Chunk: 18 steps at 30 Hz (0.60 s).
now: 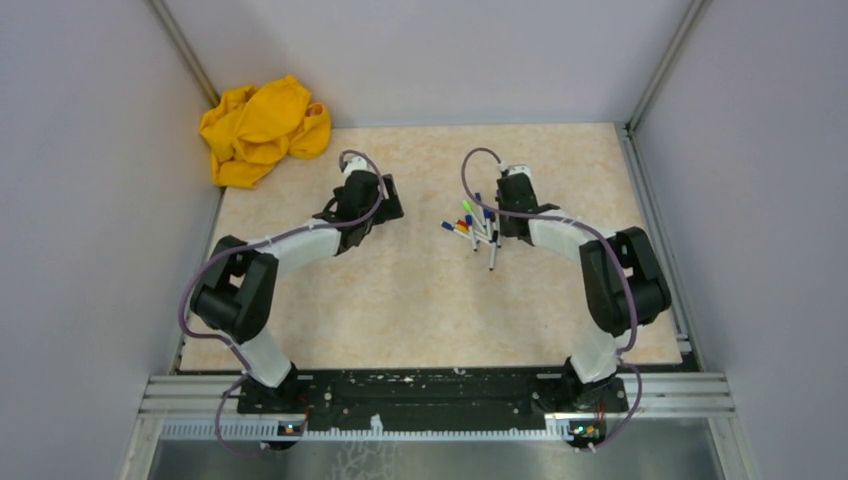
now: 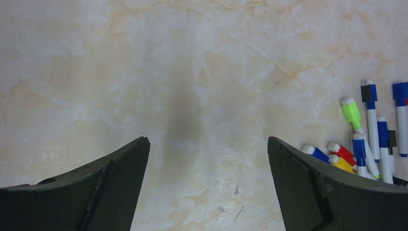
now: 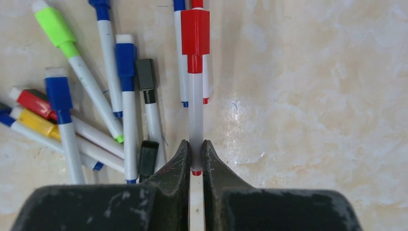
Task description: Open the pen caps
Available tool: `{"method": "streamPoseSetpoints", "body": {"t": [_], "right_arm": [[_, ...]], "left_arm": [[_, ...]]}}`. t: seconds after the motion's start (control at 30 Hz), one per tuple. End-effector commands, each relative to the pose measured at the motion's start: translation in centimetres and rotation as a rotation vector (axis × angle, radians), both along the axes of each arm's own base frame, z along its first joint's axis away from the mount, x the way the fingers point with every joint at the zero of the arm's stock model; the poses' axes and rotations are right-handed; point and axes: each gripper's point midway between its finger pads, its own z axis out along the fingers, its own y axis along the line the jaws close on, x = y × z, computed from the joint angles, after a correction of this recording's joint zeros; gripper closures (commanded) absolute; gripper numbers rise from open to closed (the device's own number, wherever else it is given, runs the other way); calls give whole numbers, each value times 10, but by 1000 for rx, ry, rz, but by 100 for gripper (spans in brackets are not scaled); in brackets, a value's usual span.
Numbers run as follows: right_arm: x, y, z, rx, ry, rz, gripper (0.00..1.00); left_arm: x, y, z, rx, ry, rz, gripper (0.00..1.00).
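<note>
My right gripper (image 3: 195,147) is shut on the white barrel (image 3: 195,110) of a pen whose red cap (image 3: 195,33) points away from me and is still on. To its left lies a pile of capped pens, with a green cap (image 3: 54,24), blue caps (image 3: 126,57), a black cap (image 3: 145,73), a second red cap (image 3: 32,102) and a yellow cap (image 3: 34,122). In the top view the pile (image 1: 472,225) lies just left of my right gripper (image 1: 505,220). My left gripper (image 1: 385,205) is open and empty (image 2: 208,144) over bare table, with the green cap (image 2: 351,113) at its right.
A crumpled yellow cloth (image 1: 262,130) lies at the back left corner. Grey walls enclose the marbled table (image 1: 420,300) on three sides. Another black-capped pen (image 3: 148,159) lies beside my right gripper's left finger.
</note>
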Motion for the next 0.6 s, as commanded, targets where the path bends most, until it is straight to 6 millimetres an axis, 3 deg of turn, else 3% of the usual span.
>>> {"method": "streamPoseSetpoints", "body": {"t": [0.0,0.33,0.57], "right_arm": [[5,23,54,33,-143,91,100],[-39,84,108,109,-195,326,100],[-82,129,126,164,-207,489,100]], "left_arm": [[2,-23,27,-87,-15,-61,1],[-10,-81,77,-313,-6,-300,1],[-16,-102,97,-412,15,-382,1]]}}
